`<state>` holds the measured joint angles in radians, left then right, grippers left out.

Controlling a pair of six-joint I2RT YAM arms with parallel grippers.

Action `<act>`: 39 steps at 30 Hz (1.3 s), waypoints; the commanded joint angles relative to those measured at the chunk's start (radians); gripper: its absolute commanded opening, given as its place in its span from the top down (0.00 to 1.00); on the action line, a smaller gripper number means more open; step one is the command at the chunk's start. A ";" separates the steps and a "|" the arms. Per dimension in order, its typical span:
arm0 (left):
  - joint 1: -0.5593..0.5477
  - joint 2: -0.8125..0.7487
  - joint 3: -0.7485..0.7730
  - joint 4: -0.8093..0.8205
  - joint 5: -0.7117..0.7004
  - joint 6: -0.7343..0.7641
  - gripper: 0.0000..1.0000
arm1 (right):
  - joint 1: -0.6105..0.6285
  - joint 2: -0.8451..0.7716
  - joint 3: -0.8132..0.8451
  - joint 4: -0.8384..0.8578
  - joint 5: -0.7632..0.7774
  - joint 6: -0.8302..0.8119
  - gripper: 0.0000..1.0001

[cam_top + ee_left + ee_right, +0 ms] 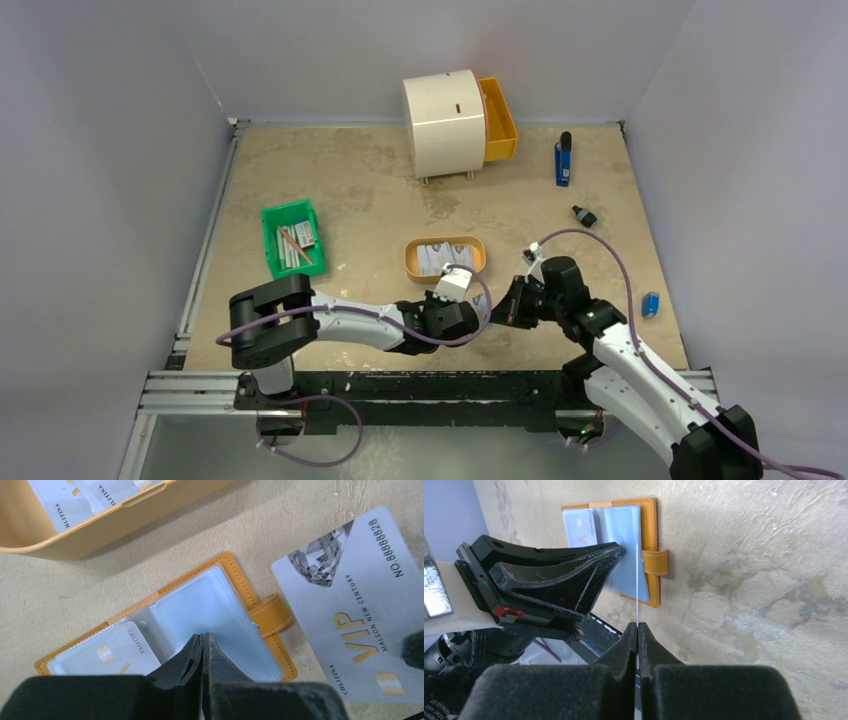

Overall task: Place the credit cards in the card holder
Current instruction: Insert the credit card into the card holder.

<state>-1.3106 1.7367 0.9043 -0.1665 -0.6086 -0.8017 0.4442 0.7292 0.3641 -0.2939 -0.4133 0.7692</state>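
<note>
The card holder (227,567) lies open on the table, tan leather with clear sleeves and a strap at its right. One credit card (112,652) sits in its left sleeve. My left gripper (204,636) is shut, its tips on the empty right sleeve; whether a leaf is pinched does not show. My right gripper (638,626) is shut on a pale VIP credit card (345,610), seen edge-on (637,580) in the right wrist view, held upright just right of the card holder (651,535). More credit cards (75,500) lie in the orange tray (100,532).
The orange tray (412,262) stands just behind both grippers. A green bin (272,250) with grey sticks is at the left. A white drum with an orange drawer (500,125) stands at the back. Small blue (563,160) and black (584,215) items lie at the right.
</note>
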 commanded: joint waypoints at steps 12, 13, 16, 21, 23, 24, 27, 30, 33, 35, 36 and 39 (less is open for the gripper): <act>0.007 -0.022 -0.069 -0.044 0.029 -0.034 1.00 | 0.015 0.158 0.047 0.058 -0.162 -0.117 1.00; 0.007 -0.021 -0.068 -0.046 0.027 -0.035 1.00 | 0.016 0.138 0.046 0.062 -0.148 -0.112 1.00; 0.007 -0.025 -0.070 -0.047 0.025 -0.038 1.00 | 0.016 0.077 0.044 0.079 -0.138 -0.097 1.00; 0.007 -0.027 -0.077 -0.037 0.026 -0.040 1.00 | 0.019 0.106 0.050 0.074 -0.162 -0.111 1.00; 0.007 -0.028 -0.078 -0.038 0.024 -0.041 1.00 | 0.021 0.128 0.051 0.072 -0.168 -0.119 1.00; 0.007 -0.028 -0.079 -0.037 0.025 -0.042 1.00 | 0.021 0.141 0.054 0.068 -0.171 -0.122 1.00; 0.007 -0.029 -0.081 -0.034 0.025 -0.045 1.00 | 0.022 0.181 0.059 0.066 -0.187 -0.140 1.00; 0.007 -0.034 -0.085 -0.032 0.025 -0.046 1.00 | 0.026 0.206 0.061 0.070 -0.195 -0.147 1.00; 0.007 -0.040 -0.088 -0.030 0.025 -0.047 1.00 | 0.029 0.225 0.060 0.075 -0.202 -0.153 1.00; 0.007 -0.039 -0.089 -0.028 0.025 -0.047 1.00 | 0.032 0.238 0.058 0.081 -0.205 -0.153 1.00; 0.007 -0.039 -0.089 -0.028 0.025 -0.048 1.00 | 0.034 0.245 0.058 0.082 -0.205 -0.153 1.00; 0.007 -0.040 -0.089 -0.026 0.026 -0.048 1.00 | 0.041 0.263 0.053 0.093 -0.208 -0.149 1.00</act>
<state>-1.3094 1.6974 0.8482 -0.1204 -0.6094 -0.8314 0.4732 0.9752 0.3813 -0.2310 -0.5900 0.6376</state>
